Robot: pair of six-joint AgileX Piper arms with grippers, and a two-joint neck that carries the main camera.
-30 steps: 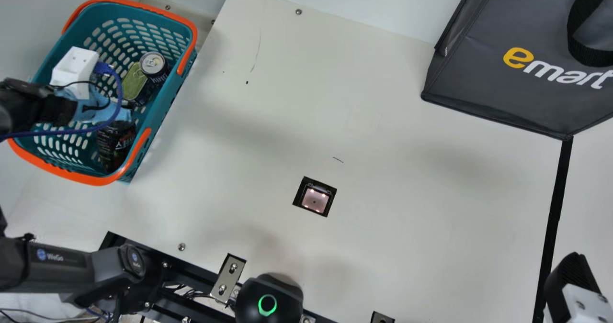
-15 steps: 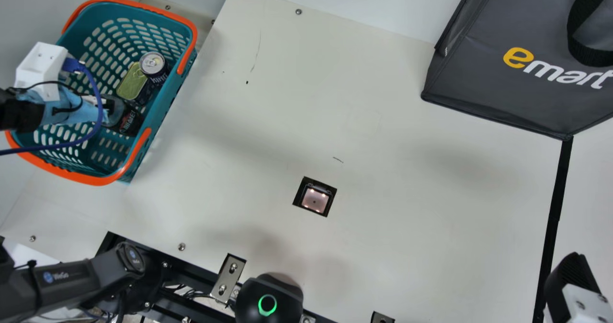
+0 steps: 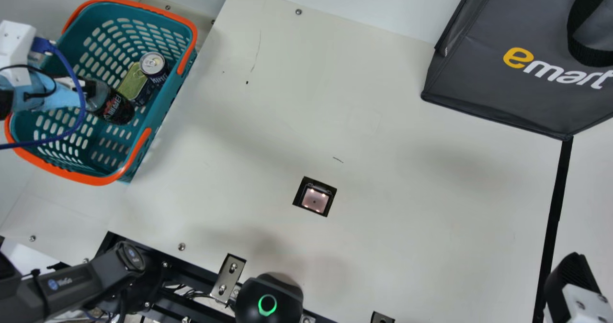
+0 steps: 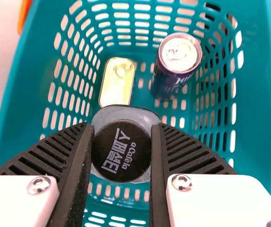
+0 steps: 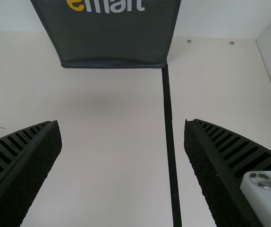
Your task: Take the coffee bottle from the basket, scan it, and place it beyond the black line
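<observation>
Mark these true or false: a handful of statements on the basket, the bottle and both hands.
1. The left hand has the coffee bottle between its fingers. True.
2. The can in the basket lies on its side. False: the can stands upright, lid up.
3. The right hand is open, holding nothing. True.
4. The bottle is over the scanner. False: it is at the basket, away from the scanner.
5. The black line meets the basket. False: it meets the grey bag.
</observation>
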